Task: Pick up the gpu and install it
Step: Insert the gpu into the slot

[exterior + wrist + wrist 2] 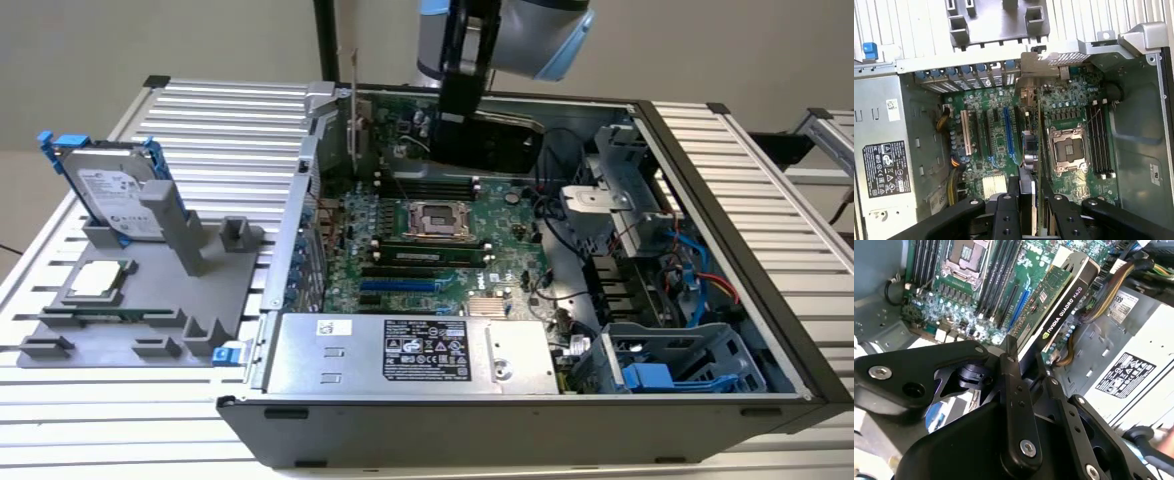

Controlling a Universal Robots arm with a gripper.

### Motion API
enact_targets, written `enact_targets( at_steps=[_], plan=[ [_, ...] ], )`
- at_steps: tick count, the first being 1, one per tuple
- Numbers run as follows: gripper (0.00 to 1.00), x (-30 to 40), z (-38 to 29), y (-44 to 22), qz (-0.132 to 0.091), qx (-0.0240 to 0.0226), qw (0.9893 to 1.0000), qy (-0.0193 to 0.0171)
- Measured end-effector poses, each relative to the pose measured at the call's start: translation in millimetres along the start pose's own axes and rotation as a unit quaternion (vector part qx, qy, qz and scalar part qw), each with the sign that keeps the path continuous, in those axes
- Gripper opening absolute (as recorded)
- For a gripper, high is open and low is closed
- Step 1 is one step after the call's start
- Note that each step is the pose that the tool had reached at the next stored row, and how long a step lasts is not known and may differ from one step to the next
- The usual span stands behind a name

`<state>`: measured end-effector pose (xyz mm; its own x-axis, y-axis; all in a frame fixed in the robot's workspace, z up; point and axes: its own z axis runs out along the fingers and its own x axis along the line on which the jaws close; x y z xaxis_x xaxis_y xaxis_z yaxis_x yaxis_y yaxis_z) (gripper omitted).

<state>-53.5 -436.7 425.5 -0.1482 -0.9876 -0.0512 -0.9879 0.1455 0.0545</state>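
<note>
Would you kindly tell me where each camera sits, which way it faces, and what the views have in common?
Exterior view: off the arm, up high, looking down into the open computer case; the arm reaches in.
Second wrist view: at the wrist, looking slantwise along the jaws, shut on the gpu, toward the motherboard.
First wrist view: at the wrist, looking straight down past the jaws onto the motherboard, gpu edge-on.
Shared: both wrist views show the jaws, gpu and CPU socket.
</note>
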Motion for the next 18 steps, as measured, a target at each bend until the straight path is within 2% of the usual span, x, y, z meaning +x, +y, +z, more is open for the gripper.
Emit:
enact_targets(
  at_steps=[6, 14, 18],
  plan=[
    [0.0, 0.0, 0.0, 0.0, -0.034, -0.0018, 0.9994, 0.0019],
    [0.0, 0.0, 0.0, 0.0, -0.076, -0.0039, 0.9971, 0.0042],
    [0.0, 0.0, 0.0, 0.1, -0.078, -0.0041, 0.9969, 0.0043]
  ],
)
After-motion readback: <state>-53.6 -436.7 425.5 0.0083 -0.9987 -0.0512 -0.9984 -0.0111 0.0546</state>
